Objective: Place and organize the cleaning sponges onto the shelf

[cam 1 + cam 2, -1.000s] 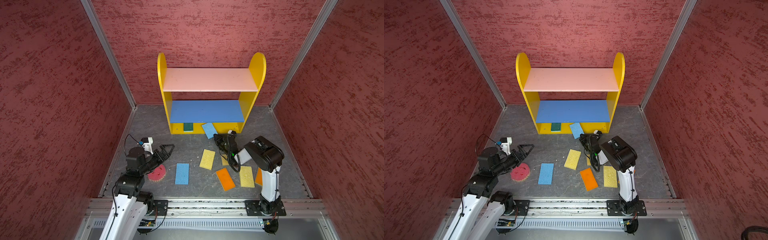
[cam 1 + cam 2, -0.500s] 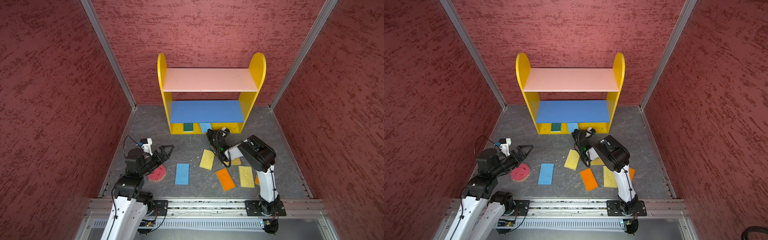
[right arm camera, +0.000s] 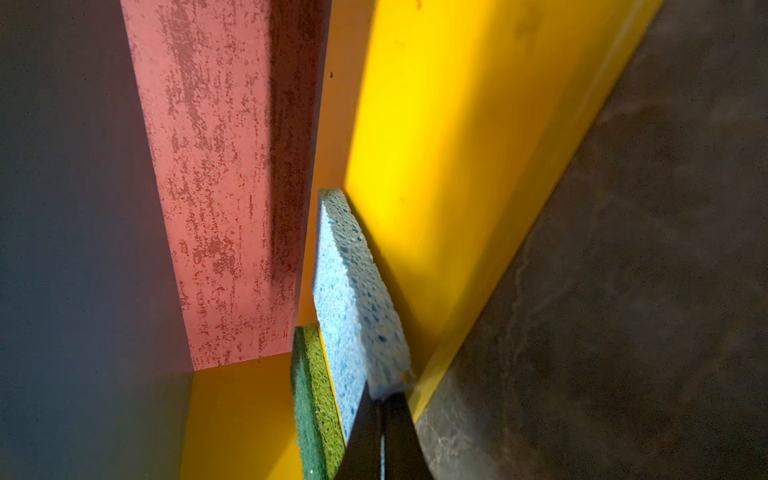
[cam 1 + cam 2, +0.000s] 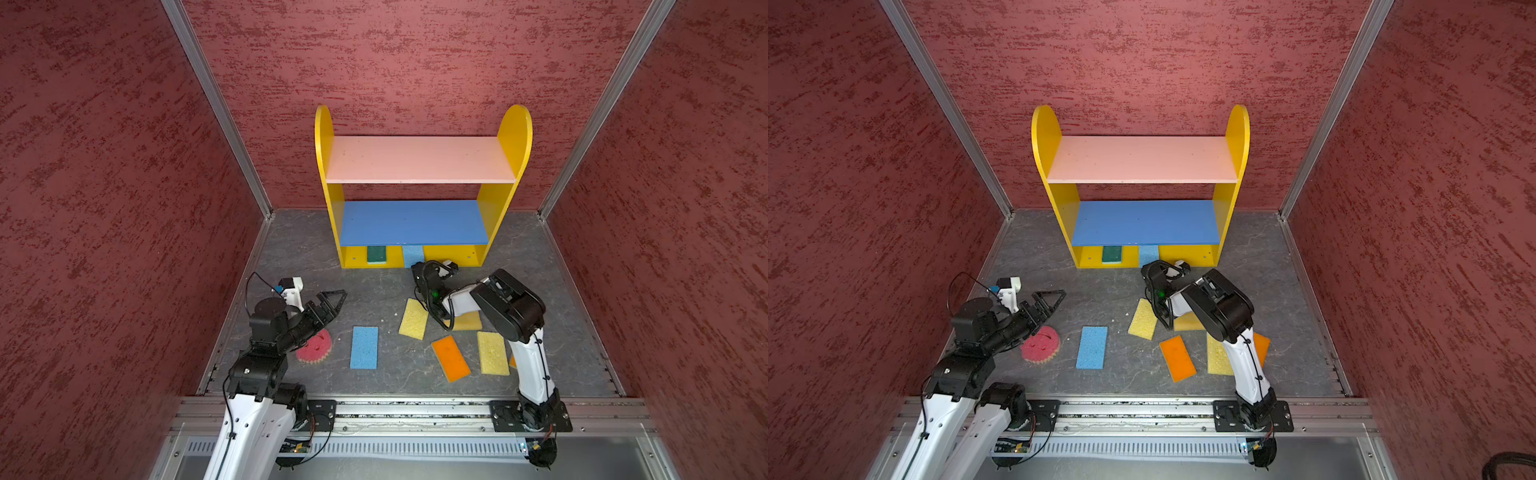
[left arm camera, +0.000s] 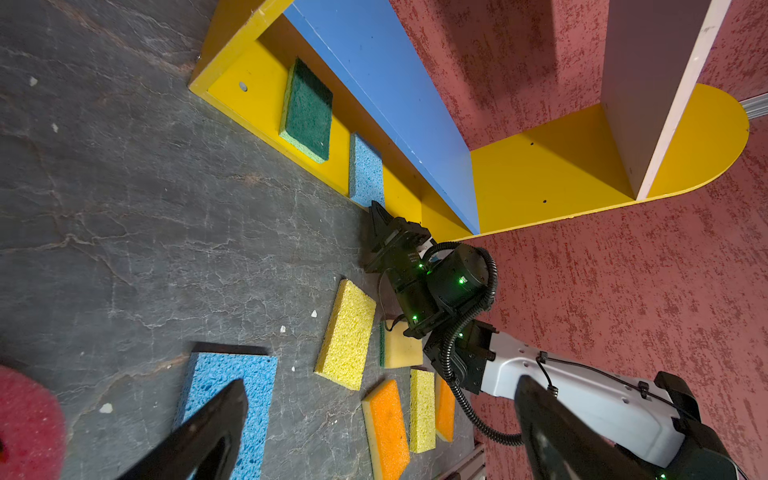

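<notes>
The shelf (image 4: 419, 160) stands against the back wall. On its yellow base lies a green sponge (image 4: 376, 254). Beside it a blue sponge (image 4: 412, 254) lies half in, its near end pressed by my right gripper (image 4: 417, 269), which is shut. My left gripper (image 4: 332, 297) hangs open and empty above the floor, just beyond the round pink-red sponge (image 4: 316, 347). Loose on the floor lie a second blue sponge (image 4: 364, 347), two yellow ones (image 4: 414, 319) (image 4: 493, 353), an orange one (image 4: 451, 358), a yellow-and-green one (image 4: 467, 321) under the right arm, and another orange one (image 4: 1261, 347).
Red textured walls (image 4: 124, 208) close in the grey floor on three sides. An aluminium rail (image 4: 395, 409) with both arm bases runs along the front. Small white crumbs (image 5: 313, 313) dot the floor.
My right gripper has pushed the blue sponge further onto the bottom tier, beside the green one. The left arm has barely moved.
</notes>
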`<state>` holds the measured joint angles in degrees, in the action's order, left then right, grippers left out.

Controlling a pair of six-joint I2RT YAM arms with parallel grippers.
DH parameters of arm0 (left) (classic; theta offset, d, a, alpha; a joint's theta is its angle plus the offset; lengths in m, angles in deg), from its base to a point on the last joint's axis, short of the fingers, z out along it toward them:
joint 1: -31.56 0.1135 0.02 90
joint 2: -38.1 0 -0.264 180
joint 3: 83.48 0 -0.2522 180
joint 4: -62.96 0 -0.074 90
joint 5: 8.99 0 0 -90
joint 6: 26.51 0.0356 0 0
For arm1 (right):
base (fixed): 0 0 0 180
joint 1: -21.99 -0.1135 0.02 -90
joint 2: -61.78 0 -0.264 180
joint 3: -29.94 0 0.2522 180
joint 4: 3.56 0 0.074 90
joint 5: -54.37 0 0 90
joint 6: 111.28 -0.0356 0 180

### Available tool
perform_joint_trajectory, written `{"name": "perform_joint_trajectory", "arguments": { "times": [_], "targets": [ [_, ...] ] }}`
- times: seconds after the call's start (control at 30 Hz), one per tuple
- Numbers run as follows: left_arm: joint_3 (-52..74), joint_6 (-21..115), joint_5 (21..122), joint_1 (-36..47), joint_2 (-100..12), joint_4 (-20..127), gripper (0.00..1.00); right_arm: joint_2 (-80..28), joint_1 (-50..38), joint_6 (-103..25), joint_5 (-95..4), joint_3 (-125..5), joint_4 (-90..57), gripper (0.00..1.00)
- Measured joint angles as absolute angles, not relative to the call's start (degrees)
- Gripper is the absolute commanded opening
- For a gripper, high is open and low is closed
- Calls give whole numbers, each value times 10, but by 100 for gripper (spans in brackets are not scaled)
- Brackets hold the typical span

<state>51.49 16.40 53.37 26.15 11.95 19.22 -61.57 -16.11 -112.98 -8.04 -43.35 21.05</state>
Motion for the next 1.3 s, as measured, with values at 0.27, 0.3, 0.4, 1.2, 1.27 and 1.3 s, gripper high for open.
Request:
{"name": "perform_joint_trajectory", "arguments": {
  "times": [0.27,0.3,0.4,1.2,1.27,1.3],
  "targets": [
    [517,164,526,265,120,192,100,-620,-162,-1145,-75,-448,195,35],
    [517,164,525,265,120,192,100,-620,-162,-1145,-76,-448,195,37],
    [517,164,524,267,120,191,100,-620,-163,-1145,-80,-445,197,41],
    [517,164,525,274,137,167,100,-607,-144,-1103,-229,-351,310,0],
    [517,164,526,274,137,165,100,-619,-139,-1103,-239,-370,311,0],
    [517,164,527,274,137,164,100,-624,-138,-1103,-243,-378,310,0]
  ]
}}
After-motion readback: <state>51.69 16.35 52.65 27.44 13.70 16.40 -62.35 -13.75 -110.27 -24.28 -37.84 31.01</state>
